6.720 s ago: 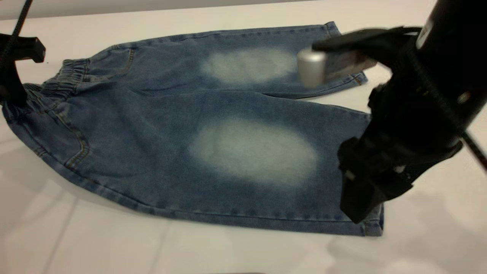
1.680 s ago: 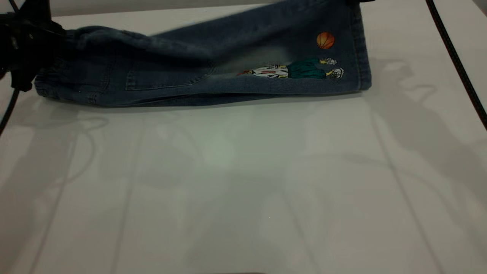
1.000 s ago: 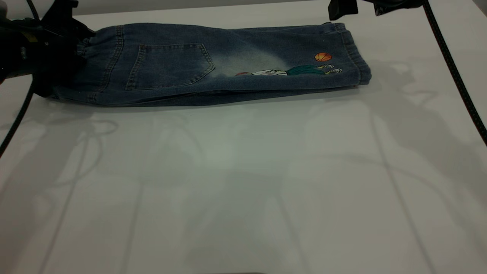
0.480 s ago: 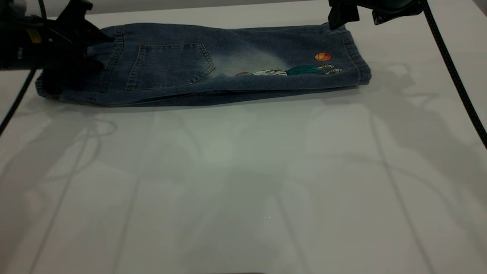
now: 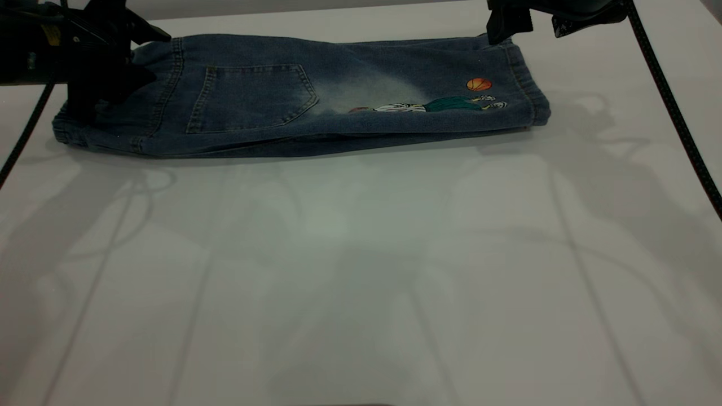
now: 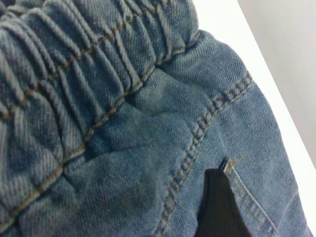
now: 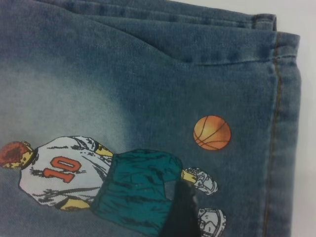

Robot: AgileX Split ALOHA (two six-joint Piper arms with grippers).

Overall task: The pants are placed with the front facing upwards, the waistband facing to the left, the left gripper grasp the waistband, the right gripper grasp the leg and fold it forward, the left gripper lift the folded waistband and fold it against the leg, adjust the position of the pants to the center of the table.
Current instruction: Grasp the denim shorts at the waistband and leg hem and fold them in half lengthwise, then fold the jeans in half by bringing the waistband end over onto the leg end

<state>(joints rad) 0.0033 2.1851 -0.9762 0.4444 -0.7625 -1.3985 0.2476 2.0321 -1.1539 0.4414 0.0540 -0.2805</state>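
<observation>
Now folded lengthwise, back side up – small blue denim pants (image 5: pixel 316 98) along the far edge of the plain white table (image 5: pixel 361 270), legs no longer spread flat. Black left gripper (image 5: pixel 121 62) over the ruched elastic waistband (image 6: pixel 74 84), black right gripper (image 5: pixel 510 22) above the printed leg (image 7: pixel 148 98) cuff; neither holding anything. Orange basketball; close up only: jersey number ten.

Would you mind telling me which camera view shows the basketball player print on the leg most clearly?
The right wrist view: the player print fills it, jersey number 10 legible. The exterior view shows it only as a flattened strip near the cuff. The left wrist view shows none of it.
</observation>
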